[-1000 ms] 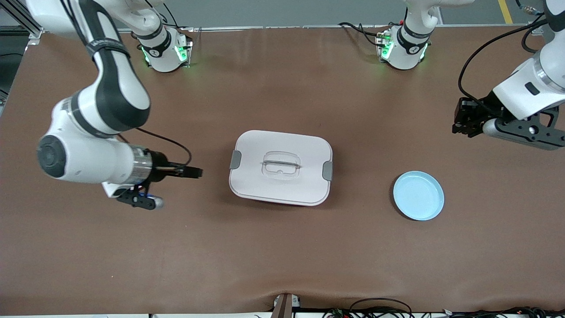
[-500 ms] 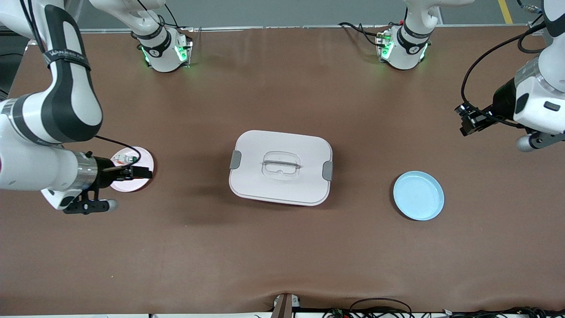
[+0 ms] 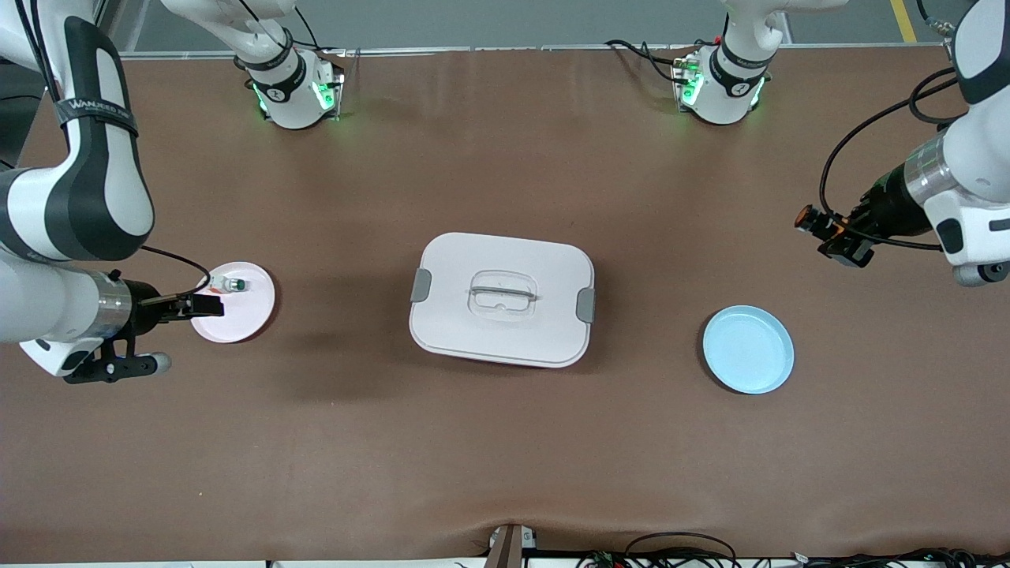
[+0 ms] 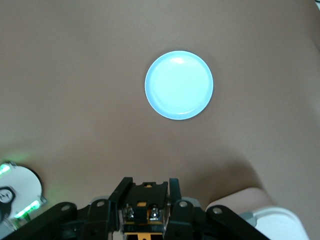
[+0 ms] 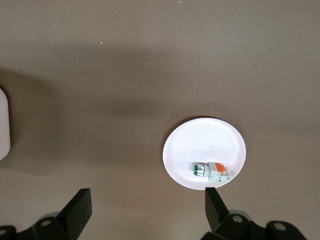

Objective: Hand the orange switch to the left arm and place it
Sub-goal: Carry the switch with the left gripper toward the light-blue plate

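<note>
Brown desk (image 3: 473, 442) carried the box (image 3: 502, 299) mid-surface. Toward its left-arm edge, the left gripper (image 3: 823, 230) hung clenched on the orange switch (image 3: 806, 218); the right gripper (image 3: 207, 306) hovered released over the pink plate (image 3: 246, 319).

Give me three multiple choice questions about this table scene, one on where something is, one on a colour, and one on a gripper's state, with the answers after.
1. Where does the small white switch lie?
A. on the pink plate
B. on the blue plate
C. on the box

2. What colour is the plate toward the left arm's end of the table?
A. pink
B. blue
C. green

3. How is the left gripper?
A. wide open, empty
B. shut on the orange switch
C. shut on a plate

Answers: 1 A, the right wrist view shows it inside that plate's rim. 2 B, pale blue disc. 3 B, an orange-tipped part shows at its fingertips.
</note>
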### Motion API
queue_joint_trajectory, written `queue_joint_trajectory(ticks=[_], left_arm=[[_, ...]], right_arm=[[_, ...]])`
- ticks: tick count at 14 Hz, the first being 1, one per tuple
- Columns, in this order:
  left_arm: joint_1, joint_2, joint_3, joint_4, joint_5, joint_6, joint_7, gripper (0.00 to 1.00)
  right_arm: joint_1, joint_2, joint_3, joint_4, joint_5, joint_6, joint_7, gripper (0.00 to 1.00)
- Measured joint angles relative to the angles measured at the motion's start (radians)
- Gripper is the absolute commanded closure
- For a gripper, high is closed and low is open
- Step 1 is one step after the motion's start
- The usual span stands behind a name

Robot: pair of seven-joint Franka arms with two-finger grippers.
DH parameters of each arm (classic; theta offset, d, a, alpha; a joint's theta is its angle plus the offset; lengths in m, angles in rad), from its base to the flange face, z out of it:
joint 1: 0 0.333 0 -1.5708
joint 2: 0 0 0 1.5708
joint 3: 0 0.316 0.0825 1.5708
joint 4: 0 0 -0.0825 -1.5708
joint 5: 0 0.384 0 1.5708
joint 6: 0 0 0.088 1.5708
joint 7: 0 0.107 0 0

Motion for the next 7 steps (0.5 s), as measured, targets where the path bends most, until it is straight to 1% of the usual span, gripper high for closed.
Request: queue_joint_trajectory(ticks=[2, 4, 7], left_arm=[[0.014, 0.007, 0.003, -0.043, 0.003, 0.075, -0.073, 1.0], [0.033, 0.007, 0.004, -0.112, 0.004, 0.151, -0.108, 1.0], [0.042, -0.013, 0.005, -0.248, 0.004, 0.306, -0.186, 1.0]], right_arm=[[0.0, -0.018, 0.0, 0.001, -0.006, -0.053, -0.003, 0.0], [0.0, -0.035, 0.0, 0.003, -0.007, -0.085, -0.003, 0.0], [0.0, -0.073, 0.004, 0.007, -0.007, -0.099, -0.003, 0.0]])
